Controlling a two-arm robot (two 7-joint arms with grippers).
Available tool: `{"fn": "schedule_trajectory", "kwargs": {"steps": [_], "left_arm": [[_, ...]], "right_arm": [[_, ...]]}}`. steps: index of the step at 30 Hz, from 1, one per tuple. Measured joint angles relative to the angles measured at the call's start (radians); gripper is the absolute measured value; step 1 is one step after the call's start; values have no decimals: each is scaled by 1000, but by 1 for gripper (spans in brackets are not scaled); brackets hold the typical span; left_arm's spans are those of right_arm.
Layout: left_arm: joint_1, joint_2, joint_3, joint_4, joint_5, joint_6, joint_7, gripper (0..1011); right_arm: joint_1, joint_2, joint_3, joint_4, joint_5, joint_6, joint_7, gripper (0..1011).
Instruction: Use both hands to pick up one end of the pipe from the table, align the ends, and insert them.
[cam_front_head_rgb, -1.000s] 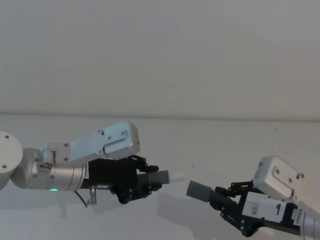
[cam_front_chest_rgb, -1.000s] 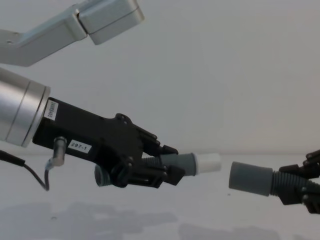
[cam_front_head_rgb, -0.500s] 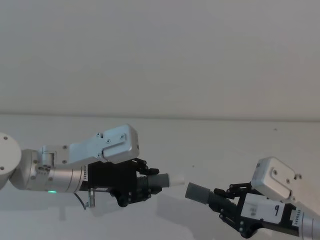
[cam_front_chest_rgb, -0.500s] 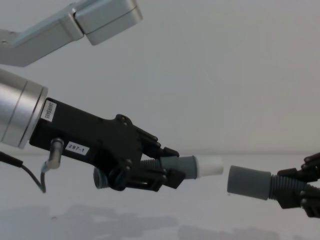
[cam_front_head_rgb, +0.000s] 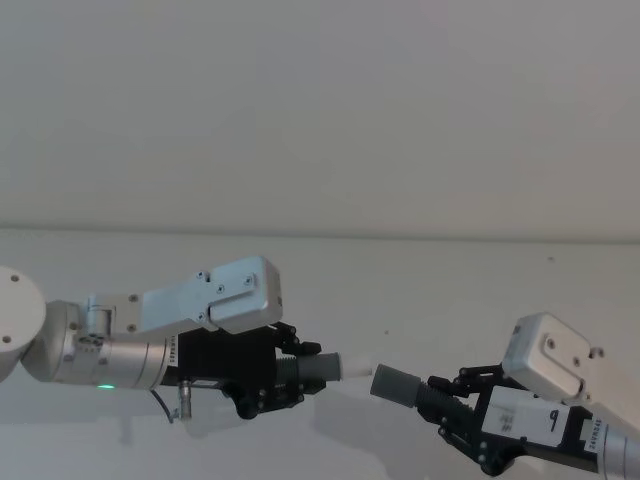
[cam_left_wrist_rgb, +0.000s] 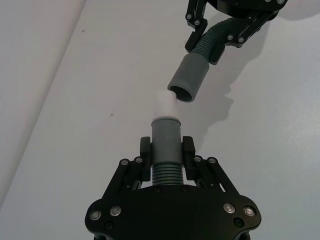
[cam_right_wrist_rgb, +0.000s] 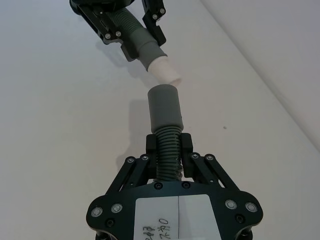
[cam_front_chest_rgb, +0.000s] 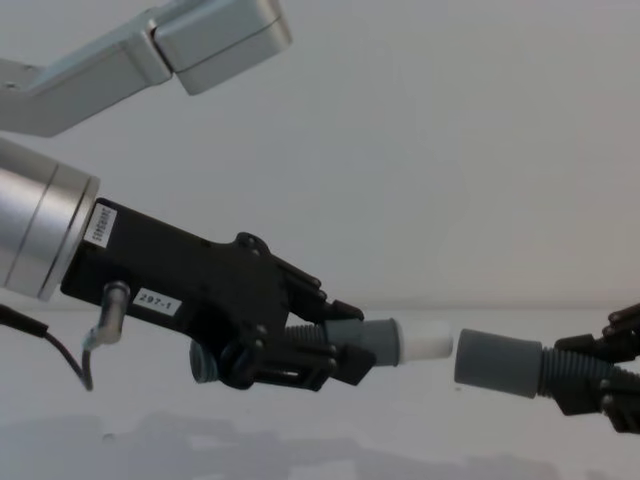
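Desk (cam_front_head_rgb: 450, 280): plain matt white surface, wide and unmarked, running back to a pale wall (cam_front_head_rgb: 320, 100). Soft grey shadows (cam_front_chest_rgb: 200, 450) fall across its near part. One tiny dark speck (cam_front_head_rgb: 550, 259) sits toward the far right.

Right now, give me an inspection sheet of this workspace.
Surface: plain matt white table, bare.
Job's things: dark grey ribbed flexible pipe; white-tipped grey cuff nearly meets the plain grey cuff, small gap, not inserted.
Clutter: nothing seen.
End effectors: left end effector shut on the white-tipped end; right end effector shut on the ribbed pipe behind the plain cuff.
Cables: thin black cable under the left wrist.
Surroundings: pale grey wall.
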Motion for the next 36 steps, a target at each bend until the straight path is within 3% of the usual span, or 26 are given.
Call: {"fn": "schedule_trajectory", "kwargs": {"steps": [36], "left_arm": [[-24,6,40,2,-21,-15,-33,355]], "right_arm": [[9,22,-19,0,37,-1,-22,265]]}}
